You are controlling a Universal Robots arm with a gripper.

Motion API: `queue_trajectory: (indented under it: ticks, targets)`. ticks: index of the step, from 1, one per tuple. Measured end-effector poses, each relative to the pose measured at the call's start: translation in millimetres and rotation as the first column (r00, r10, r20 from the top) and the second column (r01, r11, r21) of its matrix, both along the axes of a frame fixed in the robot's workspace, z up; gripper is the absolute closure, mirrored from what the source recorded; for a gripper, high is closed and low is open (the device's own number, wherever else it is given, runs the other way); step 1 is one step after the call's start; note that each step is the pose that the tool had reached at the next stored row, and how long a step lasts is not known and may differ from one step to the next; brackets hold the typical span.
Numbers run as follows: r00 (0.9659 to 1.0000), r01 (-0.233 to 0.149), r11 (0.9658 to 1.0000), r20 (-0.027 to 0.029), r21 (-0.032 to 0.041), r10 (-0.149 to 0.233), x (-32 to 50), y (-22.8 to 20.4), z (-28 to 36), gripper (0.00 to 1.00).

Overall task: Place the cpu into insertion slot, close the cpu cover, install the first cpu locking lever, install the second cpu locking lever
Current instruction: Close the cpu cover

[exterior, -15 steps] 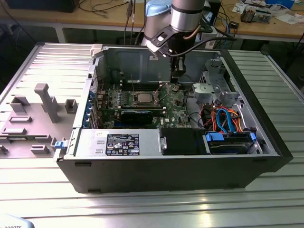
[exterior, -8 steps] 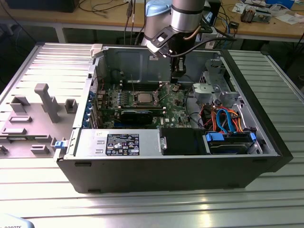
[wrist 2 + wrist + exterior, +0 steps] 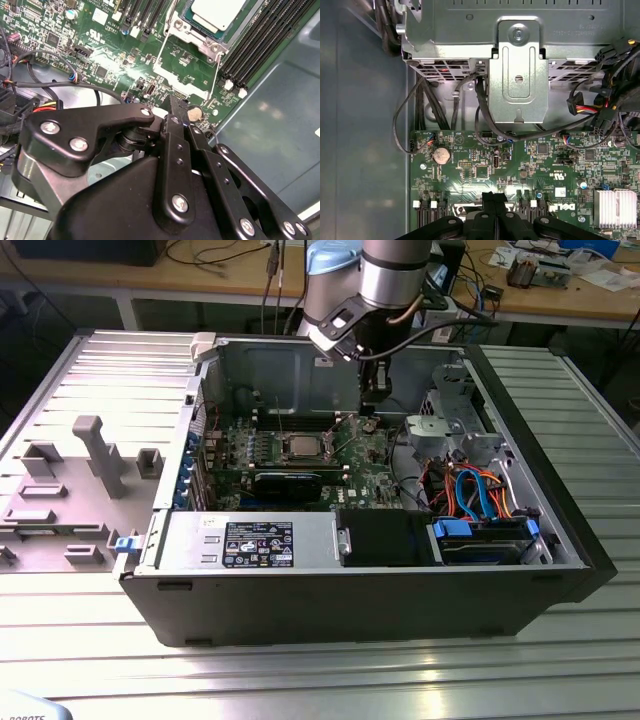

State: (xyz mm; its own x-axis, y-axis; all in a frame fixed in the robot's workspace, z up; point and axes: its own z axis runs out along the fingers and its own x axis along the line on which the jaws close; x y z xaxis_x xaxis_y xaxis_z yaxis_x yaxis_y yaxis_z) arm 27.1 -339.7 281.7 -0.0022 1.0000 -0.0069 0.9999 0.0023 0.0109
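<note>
Ribbed metal desk carries one open computer case — inside, one cpu lies in the insertion slot, mid-board; one hand hovers near it, clenched on nothing.

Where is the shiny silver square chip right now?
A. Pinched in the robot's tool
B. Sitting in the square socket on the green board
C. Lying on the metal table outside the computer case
B: in the second wrist view the cpu lies flat in the insertion slot on the green board, apart from the tool, which is shut with nothing in it.
</note>
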Motion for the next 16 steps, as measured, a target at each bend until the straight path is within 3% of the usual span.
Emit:
queue_trajectory:
  ticks: [5, 16]
  targets:
    - [1.0000, 0.000, 1.0000, -0.0001, -0.0022, 0.000, 4.8, 1.0, -3.2, 0.89]
    - [1.0000, 0.000, 1.0000, -0.0055, -0.0022, 0.000, 6.4, 1.3, -33.1, 0.89]
